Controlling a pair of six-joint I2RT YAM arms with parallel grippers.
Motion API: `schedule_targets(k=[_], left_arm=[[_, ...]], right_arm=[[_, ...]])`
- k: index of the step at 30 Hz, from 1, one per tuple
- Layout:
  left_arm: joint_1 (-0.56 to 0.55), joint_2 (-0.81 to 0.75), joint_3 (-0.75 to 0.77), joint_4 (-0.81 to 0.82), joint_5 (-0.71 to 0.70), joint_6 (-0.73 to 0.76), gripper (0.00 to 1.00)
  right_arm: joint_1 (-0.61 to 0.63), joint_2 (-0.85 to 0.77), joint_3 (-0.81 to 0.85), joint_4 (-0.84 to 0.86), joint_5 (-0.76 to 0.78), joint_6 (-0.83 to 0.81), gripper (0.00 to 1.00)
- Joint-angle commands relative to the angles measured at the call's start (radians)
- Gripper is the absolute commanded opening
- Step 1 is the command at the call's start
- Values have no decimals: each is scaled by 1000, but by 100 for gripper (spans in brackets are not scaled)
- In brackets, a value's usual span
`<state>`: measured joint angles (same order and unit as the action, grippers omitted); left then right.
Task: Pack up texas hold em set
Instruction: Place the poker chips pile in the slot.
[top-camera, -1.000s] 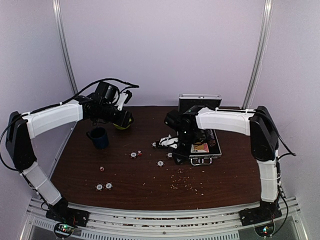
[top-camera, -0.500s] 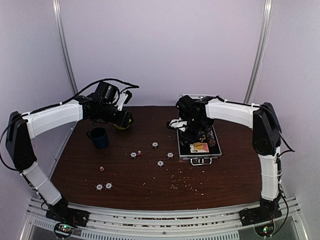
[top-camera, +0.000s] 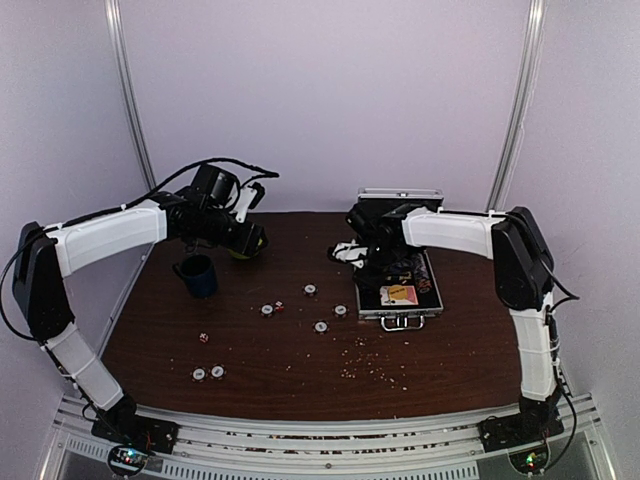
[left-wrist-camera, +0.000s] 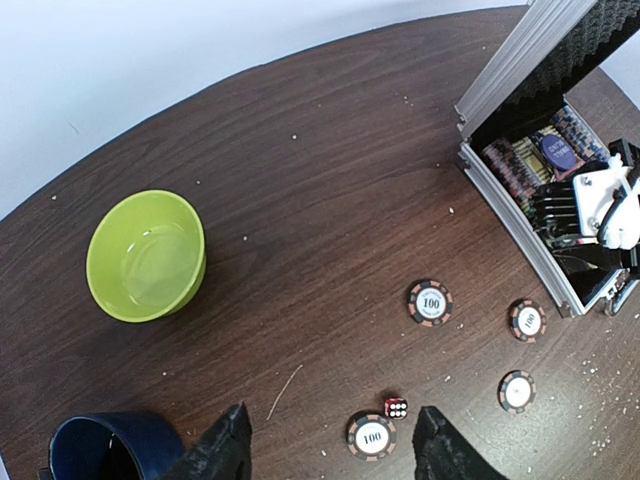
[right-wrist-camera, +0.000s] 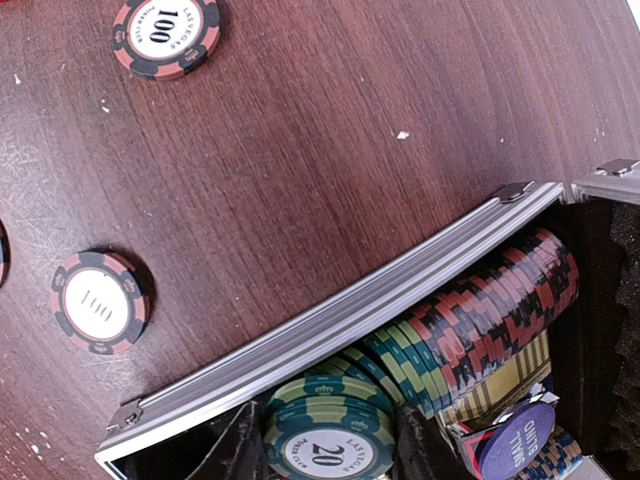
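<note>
Dark wood table (top-camera: 450, 350), pale walls. Right gripper (right-wrist-camera: 330, 445) narrow, pinching green 20 chip (right-wrist-camera: 325, 458), bottom centre of wrist frame, just inside open aluminium case (right-wrist-camera: 330, 320). Chip row (right-wrist-camera: 480, 310) axis: lower left to upper right. Left gripper (left-wrist-camera: 332, 430) half-spread, empty, well left.

Bare table (top-camera: 470, 370) runs along the near right — room to pass. Loose chips (top-camera: 321, 326) dot the middle; mug (top-camera: 197, 276) and bowl (left-wrist-camera: 146, 255) stand left; the open case (top-camera: 400, 316) — lid (top-camera: 400, 196) upright — blocks the right rear.

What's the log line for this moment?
right tool: holding green chip over case | left tool: open, empty | loose chips: on table
</note>
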<state>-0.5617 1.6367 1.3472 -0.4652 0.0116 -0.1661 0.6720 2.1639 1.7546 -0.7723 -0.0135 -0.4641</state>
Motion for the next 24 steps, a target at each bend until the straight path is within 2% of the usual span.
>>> schedule_targets(k=[1,6,24], left_arm=[[11,7,17,22,11,10,56],[11,9,16,22,13,11,56],[10,4,15,22,16,10,56]], right_arm=[[-2,2,-21,23,42,-3,23],[-2,-11,-35,35,53,0,38],[-2,-36,-26,11,44,4,52]])
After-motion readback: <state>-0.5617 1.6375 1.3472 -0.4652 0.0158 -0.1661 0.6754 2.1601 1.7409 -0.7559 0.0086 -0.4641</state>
